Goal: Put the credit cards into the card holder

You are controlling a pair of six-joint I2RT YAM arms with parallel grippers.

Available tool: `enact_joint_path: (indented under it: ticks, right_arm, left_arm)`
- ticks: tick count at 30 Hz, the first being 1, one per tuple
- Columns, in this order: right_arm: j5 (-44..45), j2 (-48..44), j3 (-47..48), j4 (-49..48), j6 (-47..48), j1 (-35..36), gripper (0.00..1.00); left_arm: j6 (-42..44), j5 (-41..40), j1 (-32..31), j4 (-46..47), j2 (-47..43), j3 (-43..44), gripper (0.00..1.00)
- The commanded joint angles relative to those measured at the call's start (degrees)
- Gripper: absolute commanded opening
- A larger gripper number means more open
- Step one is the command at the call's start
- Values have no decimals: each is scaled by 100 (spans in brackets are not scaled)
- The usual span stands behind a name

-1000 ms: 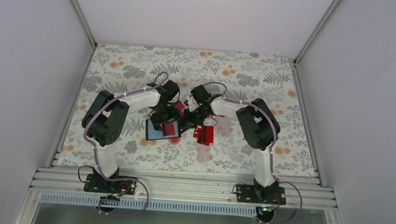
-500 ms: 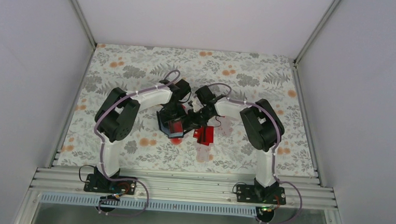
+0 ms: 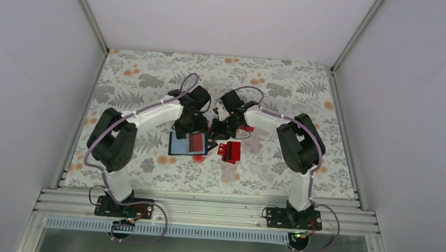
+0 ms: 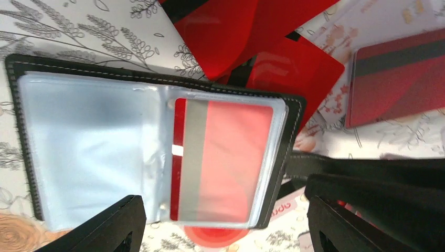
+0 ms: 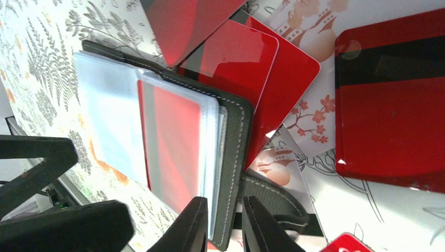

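Near the middle of the desk (image 3: 153,75), a little left of centre, the card holder (image 3: 180,145) lies open with its clear sleeves facing up. One sleeved card (image 4: 225,157) sits in its right half. The remaining credit cards (image 3: 229,151) lie loose just to the right, and in the wrist views two of them are partly tucked under the holder's cover. The left hand (image 4: 225,210) hangs over the holder with its jaws wide apart, straddling it and gripping nothing. The right hand (image 5: 223,210) has its fingers nearly together with the holder's right edge, cover and sleeves, in the narrow gap. I cannot tell whether they are pressing on it or merely beside it. The main risk, as I judge it, is that edge: if the right hand pulls away while snagged on the cover, it could drag the holder, flip it closed or shake the sleeved card back out. Moving the holder would also scatter the cards beneath it, and those flat, glossy cards look hard to lift. The two hands are close enough to knock together.
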State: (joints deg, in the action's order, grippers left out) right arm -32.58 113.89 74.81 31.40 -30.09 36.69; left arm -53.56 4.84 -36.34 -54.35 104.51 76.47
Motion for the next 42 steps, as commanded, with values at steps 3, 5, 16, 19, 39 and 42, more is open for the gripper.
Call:
enact_joint_path:
  ticks: [3,5,16,19,39,42]
  right_arm:
    - [336,-593,93,291,47,-1,24]
    - [331,-774,74,344,-44,-4,27]
    - [-112,-982,84,114,5,62,39]
    - [-273,-819,99,-111,159,62,41]
    - [-1418,193,29,-676,358,94,44]
    - [-1419,330,51,-630,408,93,44]
  left_arm:
    - [914,-151,271,484,-913,-740,74]
    - [1192,-158,376,616,-1227,-925,70]
    - [1814,527,671,1493,-1383,-1879,31]
    - [1733,395,672,1548,-1160,-1810,28]
    - [1412,450,673,1740,-628,-2164,21]
    - [1394,456,672,1773,-632,-2239,21]
